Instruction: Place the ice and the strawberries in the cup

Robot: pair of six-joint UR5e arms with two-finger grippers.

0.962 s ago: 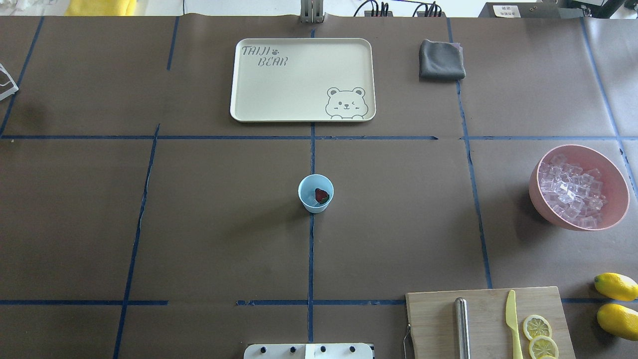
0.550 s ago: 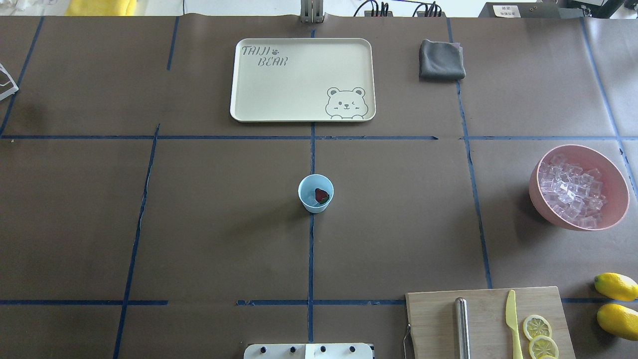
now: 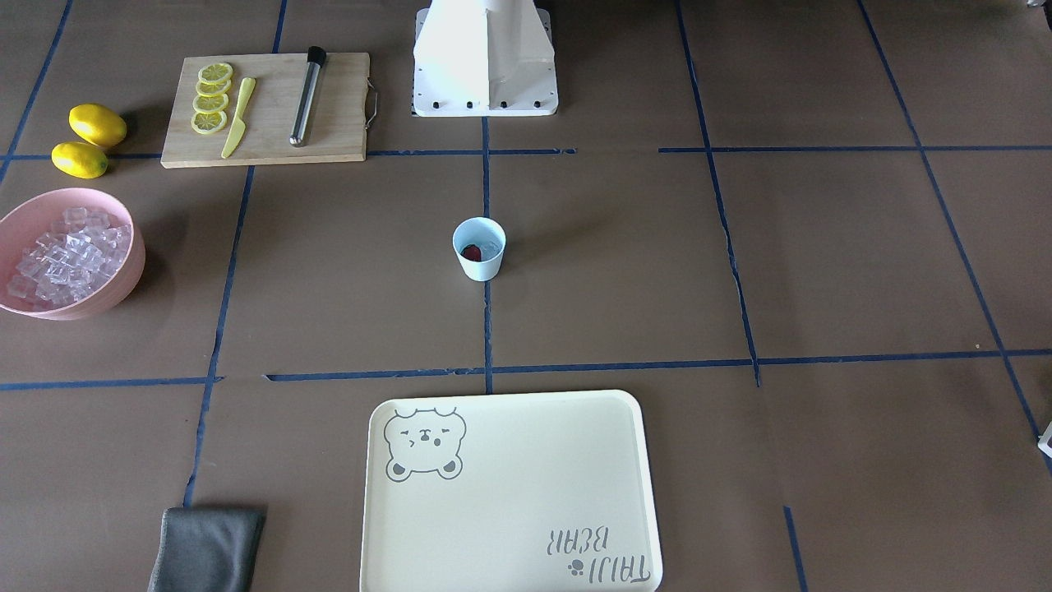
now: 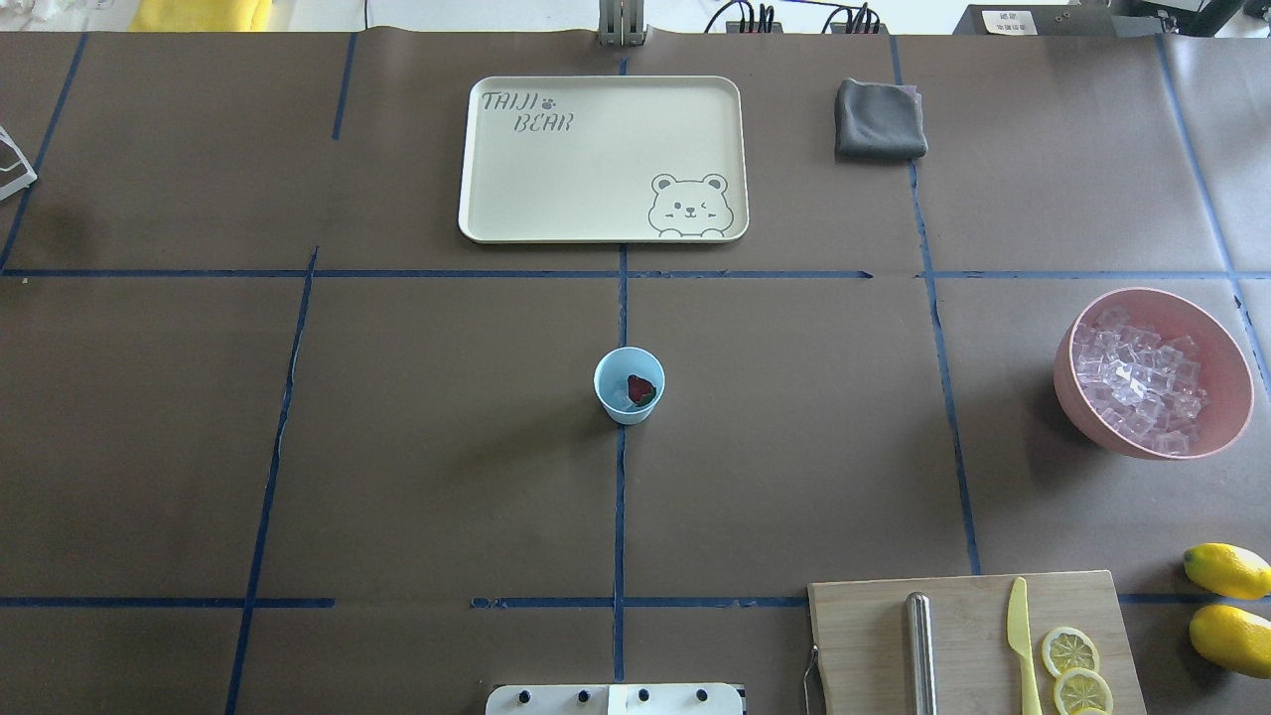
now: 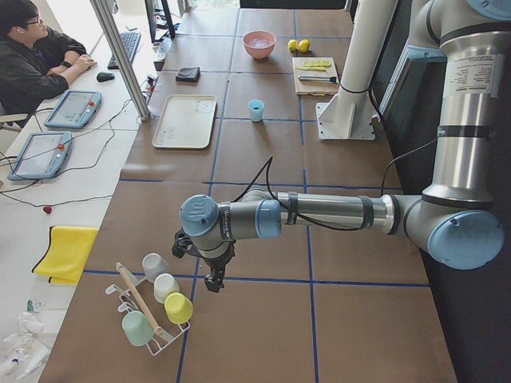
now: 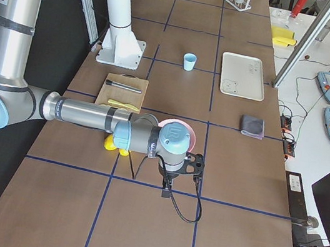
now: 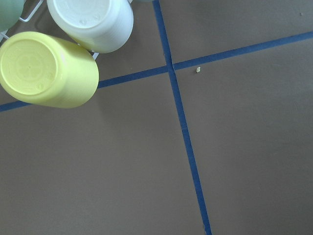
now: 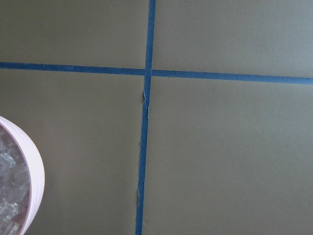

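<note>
Overhead and front cams opposed, steep; both share the small light blue plastic cup (image 4: pixel 628 415); wrist cams close, downward.

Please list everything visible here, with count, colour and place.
cup: one, light blue, centre.
strawberry: one, red, in cup.
ice: many, clear, in bowl.
bowl: one, pink, robot's right.
tray: one, cream, far centre.
cloth: one, grey, beside tray.
board: one, wooden, near right.
lemon slices: four, yellow, on board.
knife: one, yellow, on board.
rod: one, metal, on board.
lemons: two, yellow, beside board.
rack cups: four, mixed, left end.
person: one, dark top, side desk.
left tool: one, dark, near rack cups.
right tool: one, dark, near bowl.
</note>
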